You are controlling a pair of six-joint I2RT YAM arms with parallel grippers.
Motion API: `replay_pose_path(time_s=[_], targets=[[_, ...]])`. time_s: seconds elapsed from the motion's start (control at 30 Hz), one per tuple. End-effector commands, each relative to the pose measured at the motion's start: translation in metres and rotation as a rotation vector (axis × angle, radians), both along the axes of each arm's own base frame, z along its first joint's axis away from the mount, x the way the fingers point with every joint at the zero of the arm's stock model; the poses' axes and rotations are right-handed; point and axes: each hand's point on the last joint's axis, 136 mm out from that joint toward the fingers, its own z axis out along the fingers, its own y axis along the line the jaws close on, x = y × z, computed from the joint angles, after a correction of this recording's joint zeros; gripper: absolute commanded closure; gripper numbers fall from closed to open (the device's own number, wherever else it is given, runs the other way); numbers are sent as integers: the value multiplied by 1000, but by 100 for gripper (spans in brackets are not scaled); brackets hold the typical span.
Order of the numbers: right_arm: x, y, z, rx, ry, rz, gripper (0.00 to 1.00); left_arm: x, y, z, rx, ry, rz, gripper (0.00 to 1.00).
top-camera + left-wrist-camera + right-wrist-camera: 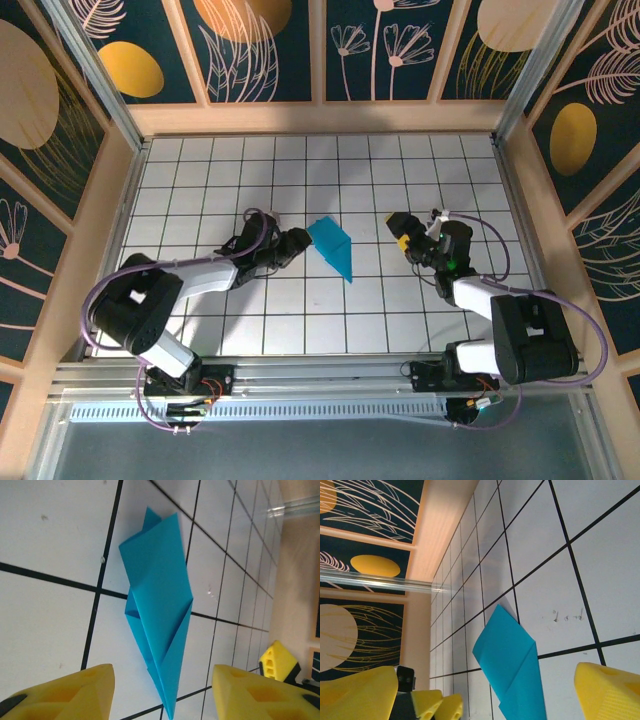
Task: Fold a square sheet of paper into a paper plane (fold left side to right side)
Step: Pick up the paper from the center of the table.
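Claws are seen on either side of the paper (333, 247). The left claw (298, 243) is set just beside the paper's left edge, and the right claw (402, 232) is kept further off on the other side. The left is held partly open and the right wide, with nothing gripped. In the left wrist view the yellow fingers (75, 692) are spread apart, and the paper's pointed tip is framed between them, apparently untouched. The paper is laid flat near the middle of the counter (300, 320). It is already creased into a narrow kite-like shape with its sharp point directed toward the near edge, and overlapping flaps are seen along its length.

Several faults can be expected from here. If the thin edge is pinched by the left claw while the far side is not pinned, the whole paper is likely to be dragged across the smooth counter instead of being turned over. If the tip is caught rather than the long edge, it may be crumpled or torn. Should the left half be carried over off the centre line, a skewed crease would be pressed in and the sides left unequal. Loose flaps could also be sprung open when the paper is lifted.
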Motion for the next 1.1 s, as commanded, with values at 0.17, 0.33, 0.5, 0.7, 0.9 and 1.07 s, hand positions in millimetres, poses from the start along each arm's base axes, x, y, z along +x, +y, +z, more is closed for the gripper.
replay_pose_path(time_s=[0.17, 0.33, 0.5, 0.7, 0.9, 1.07], targets=[[4, -9, 12, -16, -36, -2, 9, 39, -23, -3, 0, -3, 28, 55], [1, -20, 14, -35, -42, -25, 9, 45, -26, -26, 51, 63, 34, 56], [-1, -26, 15, -56, -40, -34, 9, 45, -20, -27, 66, 61, 64, 56], [-3, -27, 12, -60, -39, -36, 8, 39, -11, -28, 89, 70, 80, 54], [-4, -27, 10, -58, -37, -34, 9, 36, -7, -39, 90, 100, 103, 51], [-5, -25, 13, -47, -44, -25, 9, 43, -21, -36, 48, 80, 67, 56]])
